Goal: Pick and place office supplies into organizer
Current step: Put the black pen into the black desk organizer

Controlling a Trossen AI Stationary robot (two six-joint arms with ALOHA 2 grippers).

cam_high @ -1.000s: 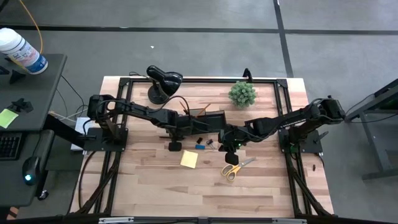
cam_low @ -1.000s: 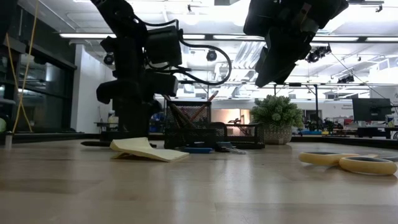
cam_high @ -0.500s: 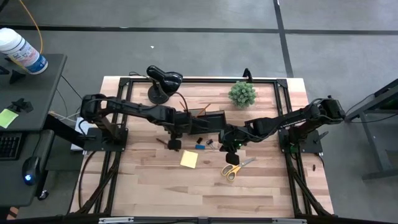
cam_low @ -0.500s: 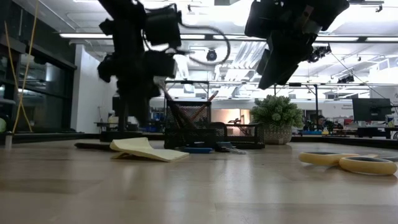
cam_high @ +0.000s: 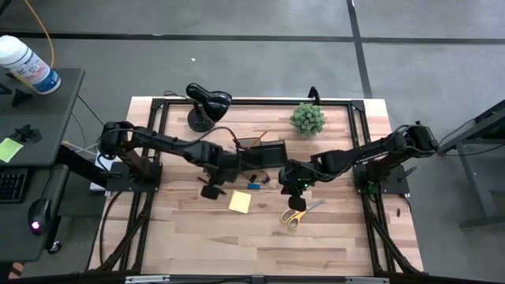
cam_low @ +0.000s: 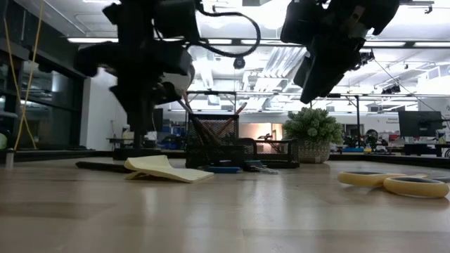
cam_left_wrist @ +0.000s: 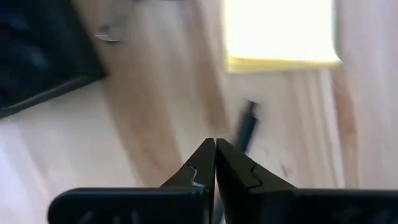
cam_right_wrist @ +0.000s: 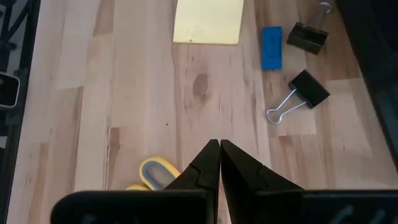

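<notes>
Shifted leftward, left tool — closed, empty — hangs beside sticky-note pad.

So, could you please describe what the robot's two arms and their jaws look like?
Both arms are dark, slim and jointed, with black cables looping along them. The left gripper and right gripper each end in two black, tapering jaws with notched inner edges.

**Tabletop contents**

I see a pale wooden table carrying the black organizer, desk lamp, potted plant, yellow sticky-note pad, blue block, two black clips, a dark pen and yellow-handled scissors.
</notes>
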